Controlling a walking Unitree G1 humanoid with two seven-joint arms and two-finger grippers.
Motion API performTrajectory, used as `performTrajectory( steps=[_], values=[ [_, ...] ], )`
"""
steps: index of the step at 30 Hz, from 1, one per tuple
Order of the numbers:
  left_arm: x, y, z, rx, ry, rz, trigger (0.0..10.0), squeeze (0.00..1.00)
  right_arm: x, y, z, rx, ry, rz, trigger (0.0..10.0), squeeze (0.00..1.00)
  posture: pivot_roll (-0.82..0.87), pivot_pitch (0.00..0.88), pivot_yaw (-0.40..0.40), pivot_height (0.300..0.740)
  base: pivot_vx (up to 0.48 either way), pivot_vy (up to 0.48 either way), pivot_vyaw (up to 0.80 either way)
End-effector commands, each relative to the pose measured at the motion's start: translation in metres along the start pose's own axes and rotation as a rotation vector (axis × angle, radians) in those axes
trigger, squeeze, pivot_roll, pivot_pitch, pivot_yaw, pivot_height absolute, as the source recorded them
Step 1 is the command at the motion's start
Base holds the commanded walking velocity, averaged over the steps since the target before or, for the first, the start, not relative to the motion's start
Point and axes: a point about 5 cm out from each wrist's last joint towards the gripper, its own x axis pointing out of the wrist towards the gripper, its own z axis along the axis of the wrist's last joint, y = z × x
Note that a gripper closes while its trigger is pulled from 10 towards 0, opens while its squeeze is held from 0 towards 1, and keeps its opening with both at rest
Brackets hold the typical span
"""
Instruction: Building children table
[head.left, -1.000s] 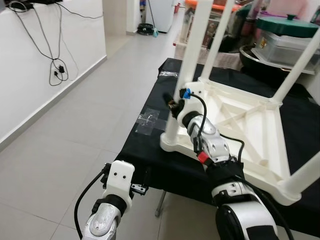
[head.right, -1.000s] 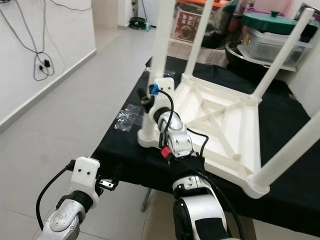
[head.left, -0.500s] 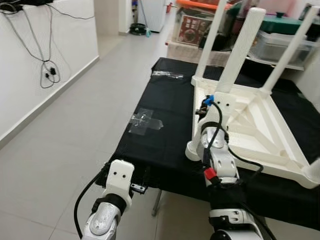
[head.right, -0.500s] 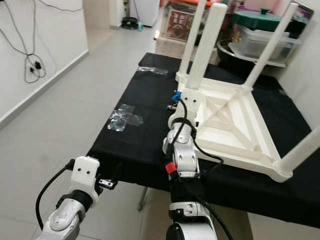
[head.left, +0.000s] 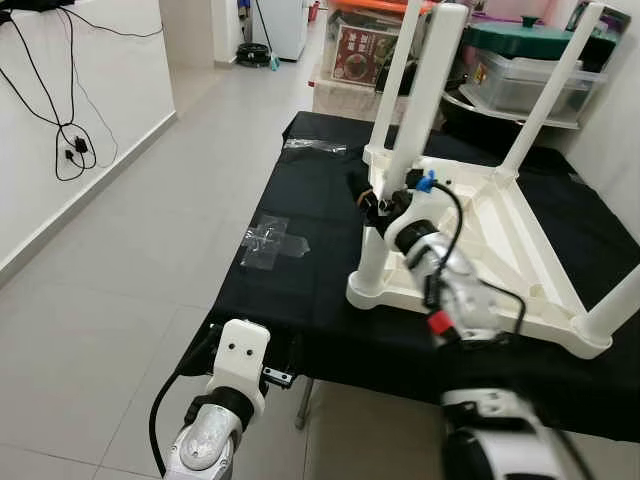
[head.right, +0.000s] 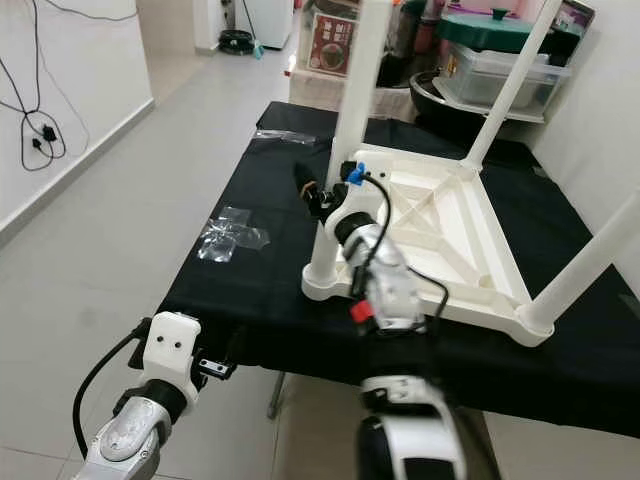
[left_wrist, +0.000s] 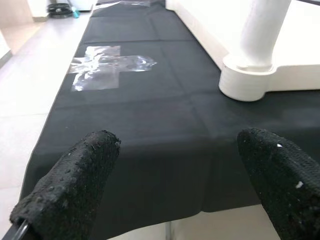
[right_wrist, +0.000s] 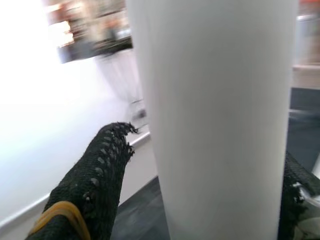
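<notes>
Upside down, white plastic table (head.left: 500, 235) lies on the black cloth-covered surface (head.left: 320, 215), top face down, smooth round legs pointing up. Underside shows moulded ribs crossing in an X. Right gripper (head.left: 385, 203) is at the near-left leg (head.left: 405, 160), low on it, above the round socket at the corner; its rough black mesh fingers (right_wrist: 95, 180) sit on either side of the white tube, open around it in the right wrist view. One finger has a yellow band near its base. Left gripper (left_wrist: 172, 187) hangs low off the near edge of the surface, fingers (left_wrist: 75, 180) spread wide with nothing between them, textured like coarse foam. Crinkled clear tape (head.left: 272, 240) in a cross shape is stuck on the cloth, left of the table. Glossy grey tile floor (head.left: 120, 270); black cables (head.left: 65, 130) dangle on the white wall. Lidded plastic bins (head.left: 525, 70) sit behind the surface.
</notes>
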Motion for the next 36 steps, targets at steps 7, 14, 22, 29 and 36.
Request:
performTrajectory(
  steps=[7, 14, 22, 29, 36],
  values=[
    [0.0, -0.001, -0.005, -0.008, 0.028, -0.001, 10.0, 0.0, 0.01, 0.032, -0.014, -0.024, 0.113, 0.483, 10.0, 0.0, 0.12, 0.042, -0.137, 0.74, 0.0, 0.0, 0.0],
    [0.0, -0.001, -0.005, -0.008, 0.027, -0.001, 10.0, 0.0, 0.014, 0.036, -0.015, -0.032, 0.124, 0.531, 10.0, 0.0, 0.12, 0.043, -0.138, 0.74, 0.0, 0.0, 0.0],
    [-0.001, -0.003, -0.004, -0.018, 0.027, 0.002, 10.0, 0.0, 0.042, 0.044, -0.013, -0.014, 0.04, 0.327, 0.0, 0.0, 0.12, 0.049, -0.144, 0.74, 0.0, 0.0, 0.0],
    [-0.002, -0.003, -0.005, -0.021, 0.03, -0.004, 10.0, 0.0, 0.027, 0.014, -0.019, -0.087, -0.015, -0.376, 0.0, 0.0, 0.1, 0.041, -0.132, 0.74, 0.0, 0.0, 0.0],
    [-0.001, -0.004, -0.005, -0.017, 0.032, -0.01, 10.0, 0.0, -0.011, -0.001, -0.034, -0.088, 0.053, -0.949, 0.0, 0.0, 0.11, 0.035, -0.135, 0.74, 0.0, 0.0, 0.0]
  ],
)
